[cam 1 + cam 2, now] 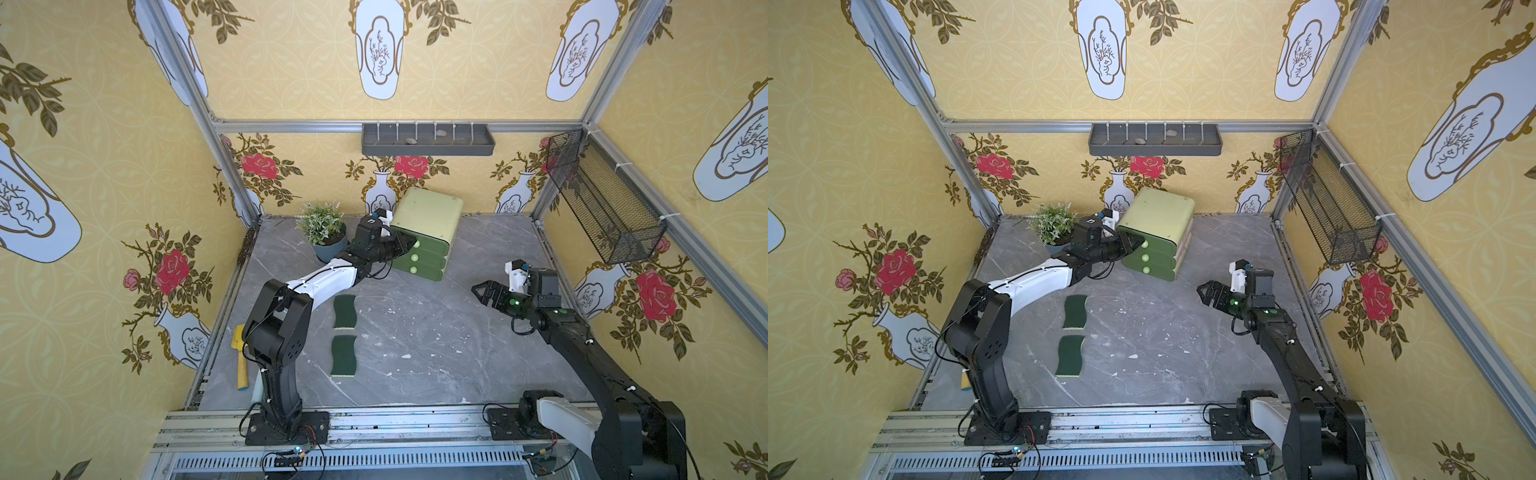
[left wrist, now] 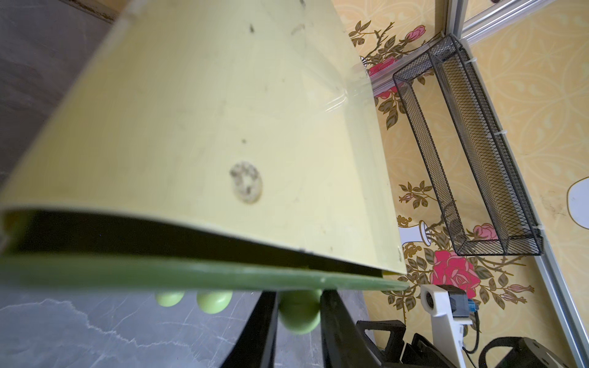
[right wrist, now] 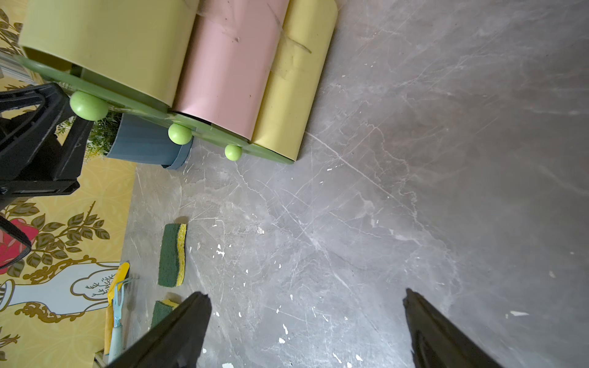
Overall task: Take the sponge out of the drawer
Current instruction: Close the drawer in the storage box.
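A green drawer unit [image 1: 428,220] [image 1: 1158,216] with three round knobs stands at the back of the table. My left gripper [image 1: 409,245] [image 2: 299,296] is at its top drawer, shut on the top knob [image 2: 299,313] [image 3: 88,105], one finger on each side. A dark gap shows between the top drawer's front and the case; the inside is hidden. Two green and yellow sponges [image 1: 344,311] [image 1: 343,356] lie flat on the table near the left arm. My right gripper [image 1: 478,291] [image 3: 306,296] hovers open and holds nothing, to the right of the unit.
A potted plant [image 1: 322,228] stands just left of the drawer unit, behind the left arm. A yellow hand tool [image 1: 240,357] lies at the table's left edge. A wire basket [image 1: 602,199] hangs on the right wall and a grey shelf [image 1: 428,139] on the back wall.
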Robot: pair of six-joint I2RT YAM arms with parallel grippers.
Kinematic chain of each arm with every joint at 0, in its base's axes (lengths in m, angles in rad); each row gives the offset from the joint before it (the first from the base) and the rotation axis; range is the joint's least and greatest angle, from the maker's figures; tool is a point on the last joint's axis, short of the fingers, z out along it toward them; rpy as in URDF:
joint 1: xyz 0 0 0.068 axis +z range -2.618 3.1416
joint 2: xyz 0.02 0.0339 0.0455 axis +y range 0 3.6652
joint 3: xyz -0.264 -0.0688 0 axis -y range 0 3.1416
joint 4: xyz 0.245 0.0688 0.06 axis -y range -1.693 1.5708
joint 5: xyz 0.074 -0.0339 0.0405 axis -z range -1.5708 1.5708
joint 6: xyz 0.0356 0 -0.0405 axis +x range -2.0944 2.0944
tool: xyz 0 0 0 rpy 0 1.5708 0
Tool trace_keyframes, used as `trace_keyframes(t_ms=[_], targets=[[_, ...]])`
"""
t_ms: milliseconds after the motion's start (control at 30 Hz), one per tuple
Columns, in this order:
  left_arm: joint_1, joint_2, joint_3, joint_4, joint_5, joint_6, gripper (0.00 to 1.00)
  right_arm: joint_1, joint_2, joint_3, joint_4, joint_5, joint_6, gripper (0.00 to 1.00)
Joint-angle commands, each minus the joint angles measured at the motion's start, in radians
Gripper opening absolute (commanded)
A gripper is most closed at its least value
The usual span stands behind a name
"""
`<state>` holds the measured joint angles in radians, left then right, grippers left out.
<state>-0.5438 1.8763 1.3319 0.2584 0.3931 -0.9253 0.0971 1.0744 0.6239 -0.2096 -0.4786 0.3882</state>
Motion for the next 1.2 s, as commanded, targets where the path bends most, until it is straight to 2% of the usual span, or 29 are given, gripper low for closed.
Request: trace_keyframes(t_ms=[0, 367, 833, 1167], targets=[[0.001, 0.024, 0.013, 0.007, 0.003, -0.010, 0.29, 0.001, -0.005, -0.004, 0.000, 0.009, -0.011, 0.97], [0.001, 0.023, 0.004, 0.004, -0.004, -0.015, 0.37, 0.001, -0.010, -0.009, -0.001, 0.011, -0.010, 0.98], [-0.006, -0.116, -0.232, 0.169, 0.008, -0.091, 0.40, 0.001, -0.004, -0.012, 0.007, 0.009, -0.008, 0.97], [-0.027, -0.040, -0.257, 0.273, 0.037, -0.181, 0.41, 0.001, -0.007, -0.015, 0.009, 0.007, -0.006, 0.98]])
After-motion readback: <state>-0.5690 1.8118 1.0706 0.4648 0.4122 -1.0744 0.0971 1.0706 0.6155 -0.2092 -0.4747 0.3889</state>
